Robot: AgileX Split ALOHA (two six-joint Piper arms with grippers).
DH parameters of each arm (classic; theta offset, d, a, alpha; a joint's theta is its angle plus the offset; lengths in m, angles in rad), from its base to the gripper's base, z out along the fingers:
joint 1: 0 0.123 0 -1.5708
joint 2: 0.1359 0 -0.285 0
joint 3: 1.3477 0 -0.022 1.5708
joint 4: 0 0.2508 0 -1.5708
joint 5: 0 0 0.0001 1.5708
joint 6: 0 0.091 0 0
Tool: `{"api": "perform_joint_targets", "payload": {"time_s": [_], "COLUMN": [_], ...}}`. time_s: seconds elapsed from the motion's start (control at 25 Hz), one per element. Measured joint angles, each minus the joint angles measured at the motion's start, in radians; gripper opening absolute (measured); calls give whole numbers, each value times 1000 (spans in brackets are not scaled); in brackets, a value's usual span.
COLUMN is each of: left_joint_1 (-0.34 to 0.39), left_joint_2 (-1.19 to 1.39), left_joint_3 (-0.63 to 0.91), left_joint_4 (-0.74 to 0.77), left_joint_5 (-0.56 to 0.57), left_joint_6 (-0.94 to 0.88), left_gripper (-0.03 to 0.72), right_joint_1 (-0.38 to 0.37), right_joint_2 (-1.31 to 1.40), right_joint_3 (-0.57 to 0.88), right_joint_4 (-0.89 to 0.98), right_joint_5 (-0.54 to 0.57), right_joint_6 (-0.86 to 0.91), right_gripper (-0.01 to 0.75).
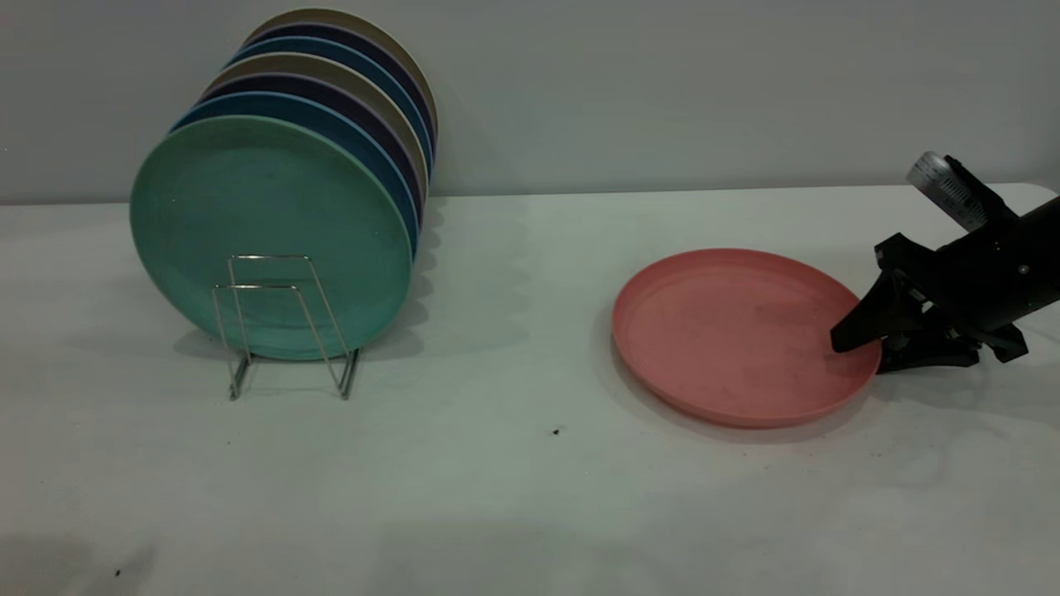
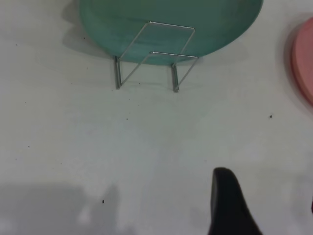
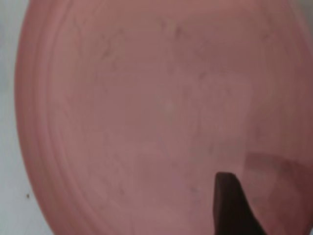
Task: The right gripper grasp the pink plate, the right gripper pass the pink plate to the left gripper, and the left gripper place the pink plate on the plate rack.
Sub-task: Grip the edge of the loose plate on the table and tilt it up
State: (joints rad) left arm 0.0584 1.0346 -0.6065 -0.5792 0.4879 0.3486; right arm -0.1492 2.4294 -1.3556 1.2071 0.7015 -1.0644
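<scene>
The pink plate (image 1: 737, 335) lies flat on the white table at the right and fills the right wrist view (image 3: 146, 107). My right gripper (image 1: 860, 354) sits at the plate's right rim. Its jaws are open and straddle the rim, the upper finger (image 3: 230, 208) over the plate's inside and the lower one low by the table outside the rim. The plate rack (image 1: 286, 323) stands at the left, its two front loops bare; it also shows in the left wrist view (image 2: 156, 56). My left gripper (image 2: 269, 210) hovers open and empty over bare table in front of the rack, out of the exterior view.
Several plates stand upright in the rack, a green plate (image 1: 265, 232) foremost, blue, purple and beige ones behind. The green plate (image 2: 171, 22) shows in the left wrist view, with the pink plate's edge (image 2: 305, 58) at the side. A grey wall backs the table.
</scene>
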Motion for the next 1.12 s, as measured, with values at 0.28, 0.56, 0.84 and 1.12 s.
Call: {"api": "perform_joint_targets", "payload": {"time_s": [0.28, 0.56, 0.84, 1.12], "left_joint_1": [0, 0, 0, 0], "left_joint_2": [0, 0, 2, 133], "left_joint_3": [0, 0, 0, 0], "left_joint_4": [0, 0, -57, -351], "left_joint_5": [1, 10, 42, 87], "left_joint_6": [0, -1, 47, 317], "left_gripper": [429, 429, 429, 429], "right_joint_1": [23, 39, 14, 86], "right_joint_2": [0, 0, -34, -80], "right_joint_3": [-1, -1, -1, -1], "right_joint_4": [2, 2, -54, -110], "right_joint_5": [-26, -18, 115, 198], "right_joint_6": [0, 14, -3, -26], "right_gripper": [130, 15, 15, 15]}}
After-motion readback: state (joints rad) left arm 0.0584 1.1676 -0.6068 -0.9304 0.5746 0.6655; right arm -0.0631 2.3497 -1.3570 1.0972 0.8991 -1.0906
